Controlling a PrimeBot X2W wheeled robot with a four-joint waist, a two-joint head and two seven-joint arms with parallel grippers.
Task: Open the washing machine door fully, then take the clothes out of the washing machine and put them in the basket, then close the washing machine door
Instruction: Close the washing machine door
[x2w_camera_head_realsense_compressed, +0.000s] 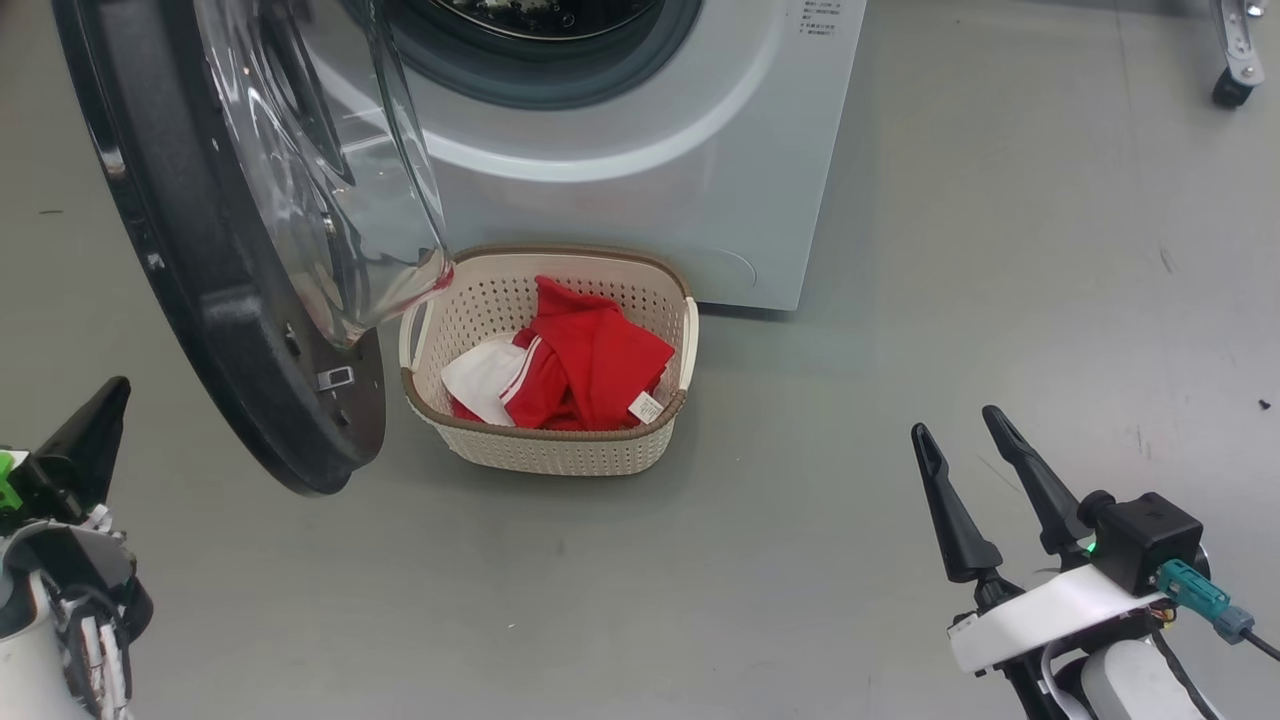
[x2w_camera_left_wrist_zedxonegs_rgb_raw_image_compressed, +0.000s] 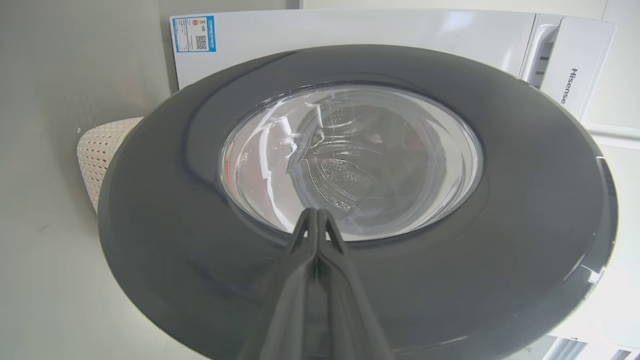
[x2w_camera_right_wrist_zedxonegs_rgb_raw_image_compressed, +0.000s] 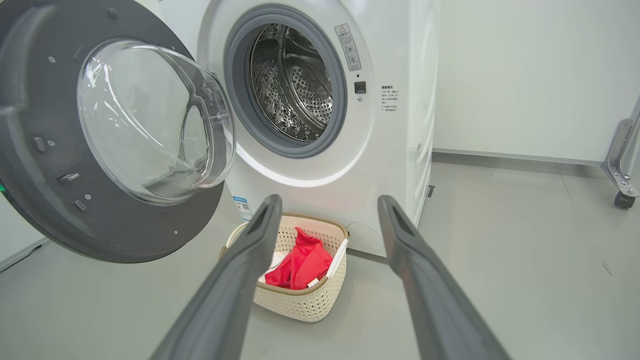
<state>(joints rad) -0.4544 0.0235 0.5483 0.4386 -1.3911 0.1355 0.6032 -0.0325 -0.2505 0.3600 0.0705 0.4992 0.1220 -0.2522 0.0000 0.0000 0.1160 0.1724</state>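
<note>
Your washing machine door (x2w_camera_head_realsense_compressed: 230, 330) stands wide, lower edge just beside the basket (x2w_camera_head_realsense_compressed: 560, 455) holding the clothes (x2w_camera_head_realsense_compressed: 590, 360); bare floor (x2w_camera_head_realsense_compressed: 950, 250) lies right. Left gripper (x2w_camera_left_wrist_zedxonegs_rgb_raw_image_compressed: 316, 215) is pinched shut in front of the door's face, not touching; right gripper (x2w_camera_head_realsense_compressed: 955, 420) spread, empty.

One washing machine (x2w_camera_right_wrist_zedxonegs_rgb_raw_image_compressed: 395, 150), one door (x2w_camera_right_wrist_zedxonegs_rgb_raw_image_compressed: 30, 190), one basket (x2w_camera_head_realsense_compressed: 545, 455)

The clothes (x2w_camera_head_realsense_compressed: 600, 360) are red with white parts and thin white stripes. The basket (x2w_camera_head_realsense_compressed: 550, 450) is cream and perforated, with a brown woven-look rim. The washing machine (x2w_camera_head_realsense_compressed: 700, 180) is white, its rubber ring (x2w_camera_right_wrist_zedxonegs_rgb_raw_image_compressed: 287, 148) grey and its drum (x2w_camera_right_wrist_zedxonegs_rgb_raw_image_compressed: 295, 90) perforated steel. The washing machine door (x2w_camera_head_realsense_compressed: 230, 340) has a glossy black rim.
</note>
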